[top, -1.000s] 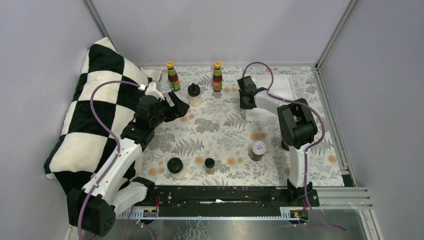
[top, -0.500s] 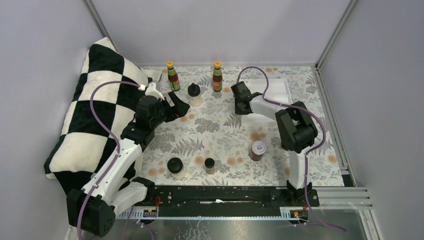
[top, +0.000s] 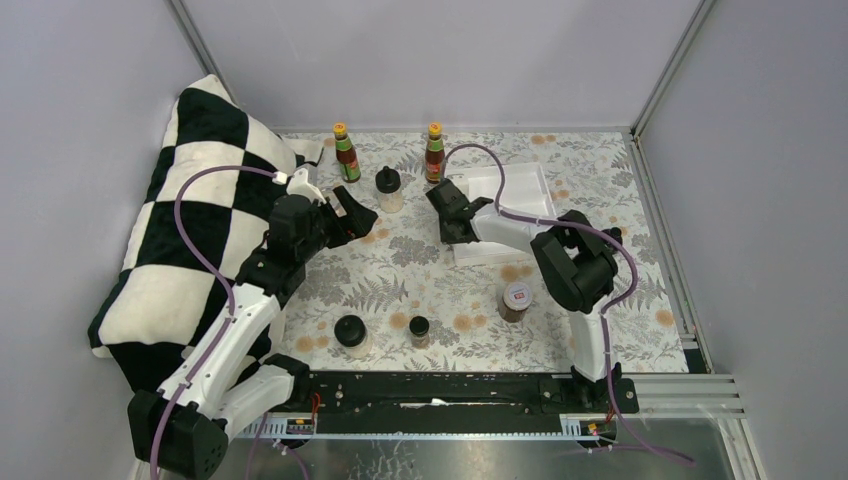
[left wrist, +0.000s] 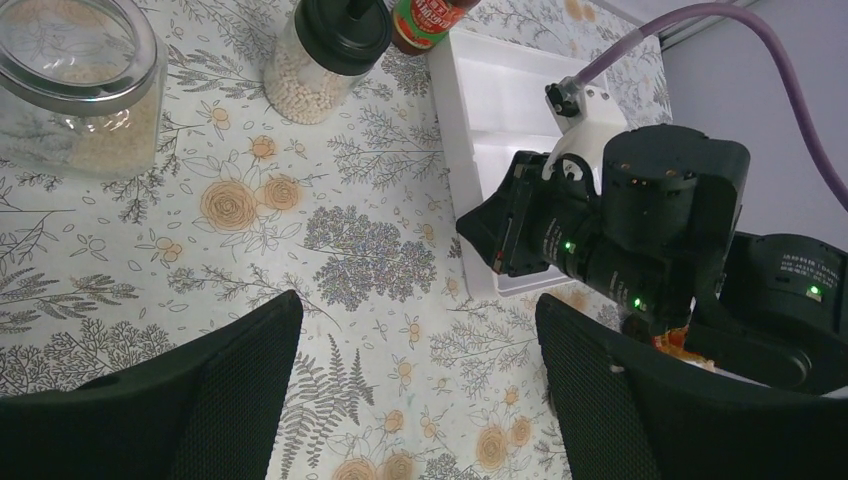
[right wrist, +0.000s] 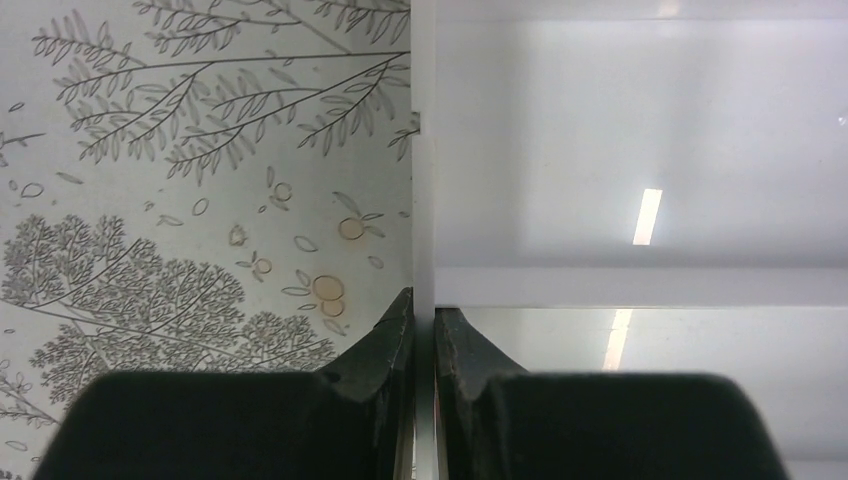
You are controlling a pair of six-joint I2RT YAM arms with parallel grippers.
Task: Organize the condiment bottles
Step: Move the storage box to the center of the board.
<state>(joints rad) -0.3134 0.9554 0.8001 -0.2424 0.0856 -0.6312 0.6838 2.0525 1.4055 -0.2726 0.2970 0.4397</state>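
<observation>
Right wrist: your right gripper (right wrist: pixel 423 318) clamps the white rectangular plastic tray (right wrist: pixel 640 130) by its wall, which runs dead ahead. The floral tablecloth lies to the left.

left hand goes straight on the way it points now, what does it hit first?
Probably the tablecloth: the open left hand tilts down at it. On a shallower line, the black-lidded jar or the white tray beyond it; depth unclear.

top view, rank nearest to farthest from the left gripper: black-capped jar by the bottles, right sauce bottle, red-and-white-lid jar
1. black-capped jar, just right of the left gripper
2. right sauce bottle, at the back
3. red-and-white-lid jar, near side, right
</observation>
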